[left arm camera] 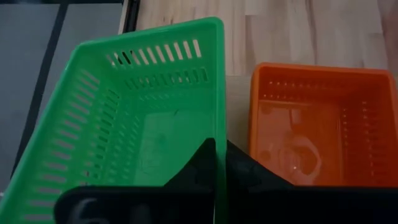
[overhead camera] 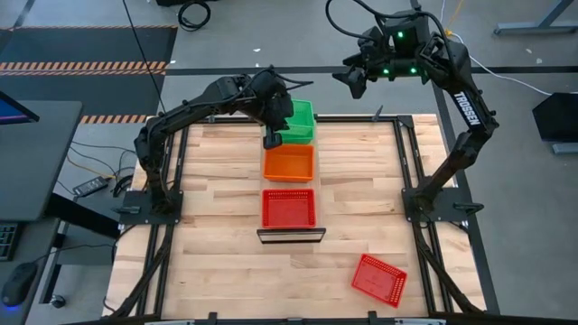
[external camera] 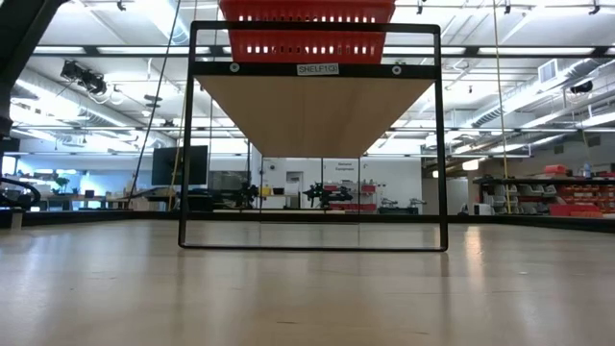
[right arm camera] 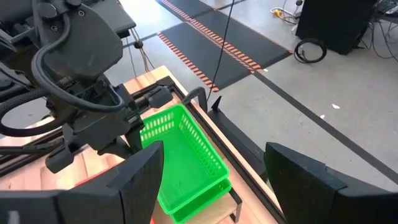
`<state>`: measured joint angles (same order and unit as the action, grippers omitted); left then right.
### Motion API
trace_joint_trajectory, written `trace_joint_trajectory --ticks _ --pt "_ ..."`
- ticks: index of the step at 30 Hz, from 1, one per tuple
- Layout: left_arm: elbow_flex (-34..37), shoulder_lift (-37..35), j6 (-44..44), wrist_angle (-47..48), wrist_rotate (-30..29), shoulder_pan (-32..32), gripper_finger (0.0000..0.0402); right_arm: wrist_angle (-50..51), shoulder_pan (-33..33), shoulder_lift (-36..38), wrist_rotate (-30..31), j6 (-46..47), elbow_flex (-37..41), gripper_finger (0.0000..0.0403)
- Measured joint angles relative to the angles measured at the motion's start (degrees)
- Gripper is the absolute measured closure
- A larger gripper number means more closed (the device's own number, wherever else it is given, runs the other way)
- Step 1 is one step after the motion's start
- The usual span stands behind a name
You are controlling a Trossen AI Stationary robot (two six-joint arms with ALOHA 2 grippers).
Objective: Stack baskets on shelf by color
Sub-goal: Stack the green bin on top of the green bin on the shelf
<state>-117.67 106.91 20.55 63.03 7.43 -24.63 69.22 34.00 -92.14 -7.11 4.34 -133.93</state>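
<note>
The shelf (overhead camera: 291, 236) runs from the table's middle toward its far edge. On it stand red baskets (overhead camera: 289, 208) at the near end, an orange basket (overhead camera: 289, 162) in the middle and green baskets (overhead camera: 298, 116) at the far end. My left gripper (overhead camera: 273, 140) is shut on the upper green basket (left arm camera: 143, 124), which lies over a lower green one (right arm camera: 208, 194). My right gripper (overhead camera: 354, 83) hangs open and holds nothing, high over the table's far edge, right of the green baskets. One more red basket (overhead camera: 379, 278) lies flat on the tabletop at the near right. My left gripper pinches the upper green basket's wall that faces the orange basket (left arm camera: 217, 134), near that wall's left end. One finger is inside the basket and one outside. The fingers slant down from the table's left. The basket sits askew over the lower green one; whether it is lifted clear I cannot tell.
The low view shows the shelf's underside (external camera: 312, 106) in a black frame (external camera: 187, 144) raised above the tabletop, with the red baskets (external camera: 307, 29) on top. The table's dark frame rails (overhead camera: 402, 162) run along its sides. Bare wood (overhead camera: 217, 271) lies left and right of the shelf.
</note>
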Motion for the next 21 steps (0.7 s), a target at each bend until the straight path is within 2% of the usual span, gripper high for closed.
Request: trace_joint_trajectory --ticks 9,21 --pt "0.0 0.0 -0.7 -0.1 0.0 0.1 0.0388 -0.1 0.2 0.0 0.0 0.0 0.0 0.0123" --pt "0.0 0.1 -2.0 -1.5 0.0 0.1 0.0343 -0.1 0.2 -0.1 0.0 0.4 0.0 0.0123"
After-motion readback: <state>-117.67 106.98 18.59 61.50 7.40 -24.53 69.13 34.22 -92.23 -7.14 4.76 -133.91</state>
